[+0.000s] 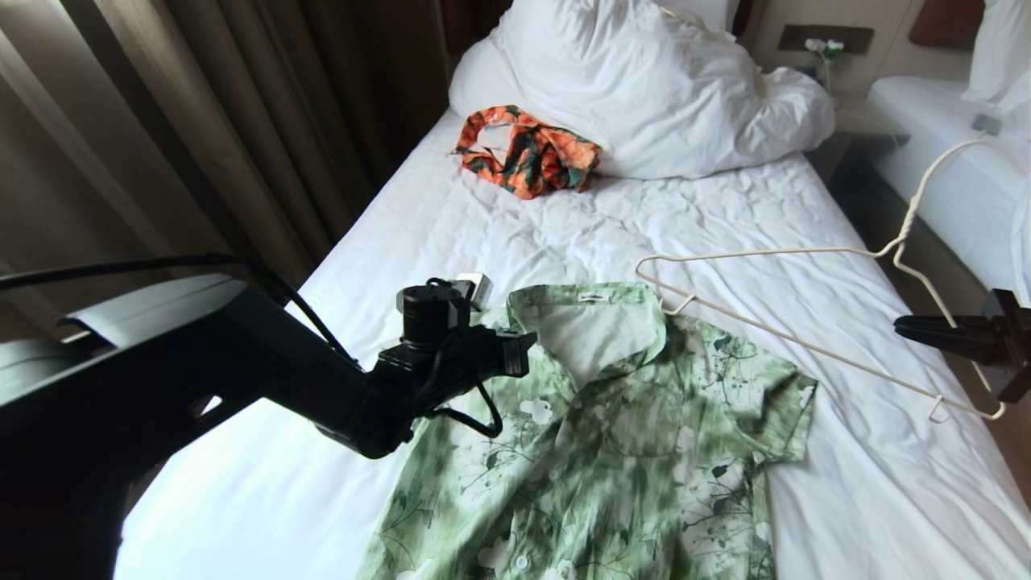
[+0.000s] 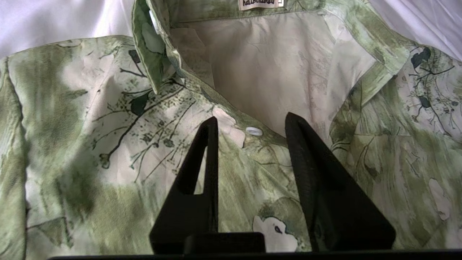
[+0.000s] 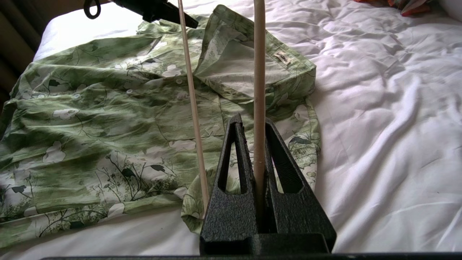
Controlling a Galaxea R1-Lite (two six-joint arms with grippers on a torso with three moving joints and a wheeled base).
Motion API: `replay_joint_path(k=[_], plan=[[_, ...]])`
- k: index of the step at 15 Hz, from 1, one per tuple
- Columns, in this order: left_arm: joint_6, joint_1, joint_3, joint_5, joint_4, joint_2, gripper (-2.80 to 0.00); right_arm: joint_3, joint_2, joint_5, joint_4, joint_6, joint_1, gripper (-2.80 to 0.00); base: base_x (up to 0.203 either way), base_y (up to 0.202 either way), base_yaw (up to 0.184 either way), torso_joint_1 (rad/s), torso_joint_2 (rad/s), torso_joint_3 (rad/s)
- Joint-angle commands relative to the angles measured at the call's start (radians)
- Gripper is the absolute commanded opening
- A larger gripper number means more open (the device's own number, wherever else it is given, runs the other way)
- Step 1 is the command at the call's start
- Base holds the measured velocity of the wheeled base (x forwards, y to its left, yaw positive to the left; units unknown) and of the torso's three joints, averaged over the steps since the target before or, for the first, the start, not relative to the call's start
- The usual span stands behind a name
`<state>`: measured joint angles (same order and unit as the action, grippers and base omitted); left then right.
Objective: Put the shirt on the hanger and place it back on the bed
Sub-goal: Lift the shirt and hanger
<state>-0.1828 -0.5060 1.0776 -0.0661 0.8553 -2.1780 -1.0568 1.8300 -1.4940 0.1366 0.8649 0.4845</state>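
Note:
The light green flowered shirt [image 1: 612, 435] lies flat and face up on the bed [image 1: 499, 234], collar toward the pillow. My left gripper [image 1: 523, 348] hovers over its collar and shoulder. In the left wrist view this gripper [image 2: 252, 121] is open, its fingers either side of the top button [image 2: 254, 131], with cloth below and nothing gripped. My right gripper [image 1: 902, 325] at the bed's right edge is shut on the cream wire hanger [image 1: 757, 253]. The hanger is held above the sheet, one end over the shirt's collar. The right wrist view shows that gripper [image 3: 253, 121] clamping a hanger rod [image 3: 259, 72].
An orange and dark green garment [image 1: 527, 153] lies crumpled near the bunched white duvet [image 1: 644, 89]. Brown curtains [image 1: 201, 121] hang along the bed's left side. A second white bed [image 1: 950, 161] stands across a narrow aisle on the right.

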Motion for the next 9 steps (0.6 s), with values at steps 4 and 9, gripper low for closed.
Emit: replay_joint_path(k=[4, 9], plan=[[-0.001, 0.001, 0.087, 0.023, 0.002, -0.090, 0.00, 0.003, 0.012, -0.008, 0.001, 0.005, -0.003, -2.80, 0.000, 0.000, 0.000, 0.000, 0.00, 0.000], [0.031, 0.007, 0.218, 0.121, 0.010, -0.188, 0.00, 0.011, 0.006, -0.008, 0.001, 0.005, -0.007, -2.80, 0.000, 0.000, 0.000, 0.000, 0.00, 0.000]])
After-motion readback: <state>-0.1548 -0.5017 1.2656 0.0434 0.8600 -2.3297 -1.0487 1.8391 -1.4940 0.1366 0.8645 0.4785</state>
